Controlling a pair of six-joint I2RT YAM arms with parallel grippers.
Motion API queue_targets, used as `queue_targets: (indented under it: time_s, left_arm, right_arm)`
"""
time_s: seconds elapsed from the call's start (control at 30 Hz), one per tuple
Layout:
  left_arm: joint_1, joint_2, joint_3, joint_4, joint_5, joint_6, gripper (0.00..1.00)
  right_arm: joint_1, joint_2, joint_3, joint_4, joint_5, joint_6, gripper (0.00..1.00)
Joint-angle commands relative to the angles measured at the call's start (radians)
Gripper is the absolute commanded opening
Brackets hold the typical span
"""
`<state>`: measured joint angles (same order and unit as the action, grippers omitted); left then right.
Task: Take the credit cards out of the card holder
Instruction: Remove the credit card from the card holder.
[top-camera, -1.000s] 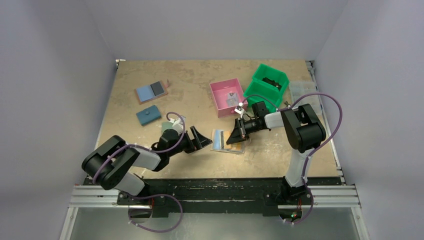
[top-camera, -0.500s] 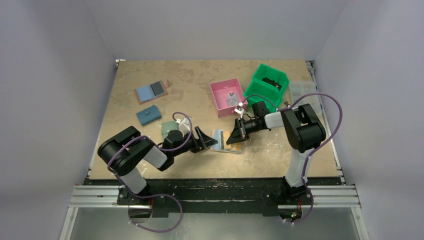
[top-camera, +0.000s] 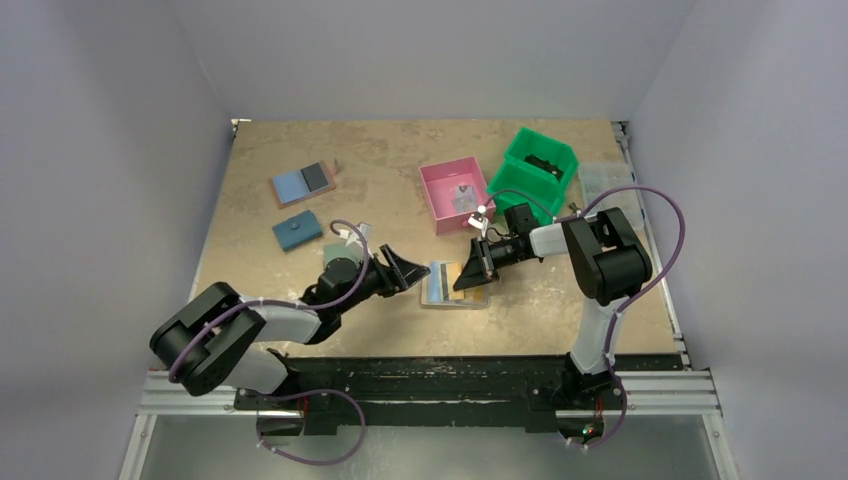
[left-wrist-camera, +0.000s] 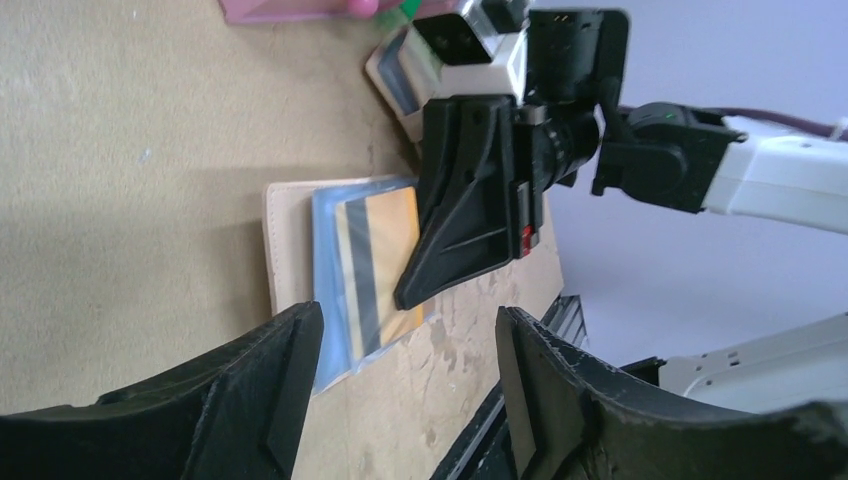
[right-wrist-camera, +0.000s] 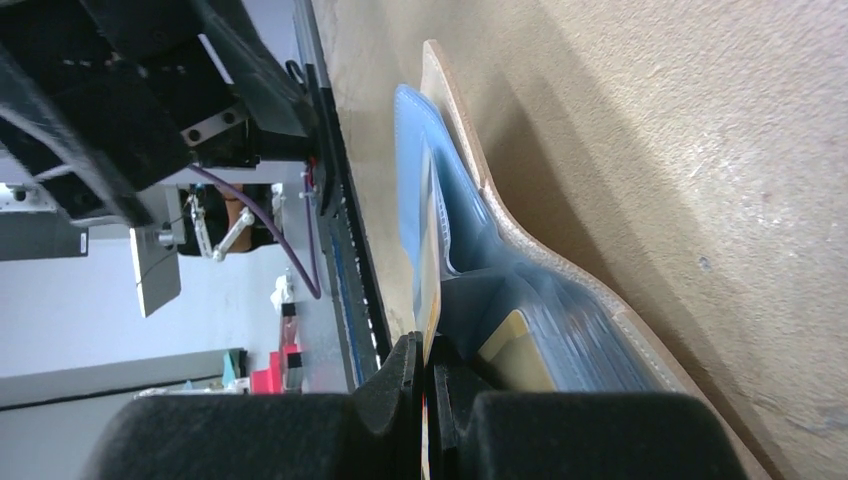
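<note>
The card holder (top-camera: 437, 287) lies open on the table, beige rim (left-wrist-camera: 285, 240) outside and pale blue panel inside. A gold-yellow credit card (left-wrist-camera: 385, 240) with a dark stripe sticks out of its pocket. My right gripper (top-camera: 463, 283) is shut on that card's edge (right-wrist-camera: 430, 270), its jaws (right-wrist-camera: 428, 345) pinching it thin. A second, pale yellow card (right-wrist-camera: 515, 350) sits deeper in the blue pocket. My left gripper (top-camera: 417, 277) stands open just left of the holder, its jaws (left-wrist-camera: 405, 330) empty over bare table at the holder's near edge.
A pink bin (top-camera: 455, 195) and a green bin (top-camera: 535, 168) stand behind the holder, a clear box (top-camera: 605, 180) at the far right. Another blue-and-black holder (top-camera: 303, 183) and a teal wallet (top-camera: 297, 231) lie at the left. A green wallet (top-camera: 335, 255) lies by my left arm.
My left gripper has edged right toward the holder and its jaws have narrowed; the left arm's elbow swung out and back. The right gripper stays shut on the gold card.
</note>
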<state>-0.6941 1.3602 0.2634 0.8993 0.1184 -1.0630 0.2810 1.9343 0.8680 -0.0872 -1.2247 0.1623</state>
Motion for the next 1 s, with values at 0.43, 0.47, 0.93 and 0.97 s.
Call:
queue_targets:
  time_s: [0.43,0.47,0.93,0.97]
  left_arm:
    - [-0.071,0.126,0.051,0.173,0.025,-0.001,0.58]
    - [-0.074,0.137,0.058,0.170,0.031,-0.004,0.58]
    - [-0.074,0.315,0.105,0.175,0.052,-0.043,0.56]
    - [-0.073,0.321,0.108,0.177,0.056,-0.043,0.56]
  right_arm:
    - [-0.003,0.000,0.026,-0.031,-0.059,-0.058,0.00]
    - [-0.003,0.000,0.027,-0.030,-0.060,-0.058,0.00]
    - [-0.003,0.000,0.026,-0.027,-0.102,-0.058,0.00]
    - [-0.003,-0.001,0.026,-0.026,-0.107,-0.058,0.00]
